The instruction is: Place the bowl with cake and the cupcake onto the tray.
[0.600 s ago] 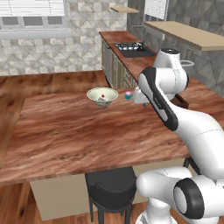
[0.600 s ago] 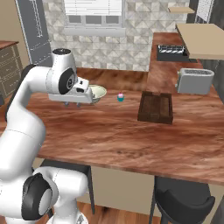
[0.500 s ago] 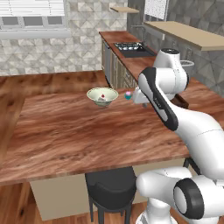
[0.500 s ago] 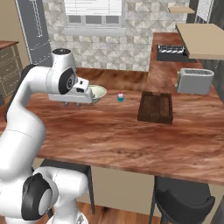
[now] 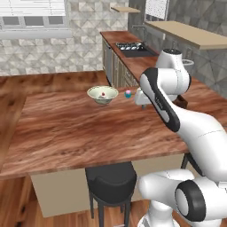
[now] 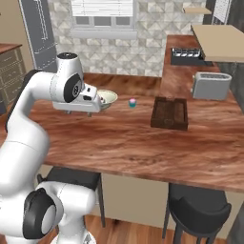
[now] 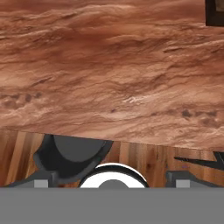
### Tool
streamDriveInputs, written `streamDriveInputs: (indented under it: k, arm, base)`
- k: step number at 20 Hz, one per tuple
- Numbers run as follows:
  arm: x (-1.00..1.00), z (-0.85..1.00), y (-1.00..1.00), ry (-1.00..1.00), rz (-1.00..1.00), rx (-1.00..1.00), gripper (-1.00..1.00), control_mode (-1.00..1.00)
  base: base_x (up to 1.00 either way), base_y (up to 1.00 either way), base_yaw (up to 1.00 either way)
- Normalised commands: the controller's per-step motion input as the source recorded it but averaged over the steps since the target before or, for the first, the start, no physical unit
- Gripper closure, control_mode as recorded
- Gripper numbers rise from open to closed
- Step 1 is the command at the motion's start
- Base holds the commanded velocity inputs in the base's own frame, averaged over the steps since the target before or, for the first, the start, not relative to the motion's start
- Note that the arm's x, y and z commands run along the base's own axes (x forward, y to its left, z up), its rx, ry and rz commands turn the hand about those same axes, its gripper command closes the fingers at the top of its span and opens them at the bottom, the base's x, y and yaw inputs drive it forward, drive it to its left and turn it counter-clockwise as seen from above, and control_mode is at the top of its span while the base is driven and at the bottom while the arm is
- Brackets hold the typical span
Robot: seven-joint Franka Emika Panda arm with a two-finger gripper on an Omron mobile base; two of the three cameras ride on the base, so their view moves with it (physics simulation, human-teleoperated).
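Pincer (image 6: 88, 113) spread and empty above the counter (image 6: 143, 143), nearer the bowl with cake (image 5: 102, 94) than the cupcake (image 5: 128, 93).

bare counter (image 6: 143, 143), toaster (image 6: 211, 86) beside tray (image 6: 169, 113)

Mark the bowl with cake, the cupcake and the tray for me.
bowl with cake (image 5: 102, 94): left base view, on the inside of the bowl by the cake slice.
cupcake (image 6: 132, 102): right base view, on its pink frosting.
tray (image 6: 169, 125): right base view, on its near raised side.
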Motion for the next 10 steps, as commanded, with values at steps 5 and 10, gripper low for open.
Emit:
streamDriveInputs:
  k: [5,10]
  arm:
    - [0.00,0.00,0.00,0.00,0.00,0.00,-1.00,1.00]
    - [0.00,0.00,0.00,0.00,0.00,0.00,-1.00,1.00]
  base:
    - [-0.42,0.01,0.00]
    - [-0.08,0.35,0.00]
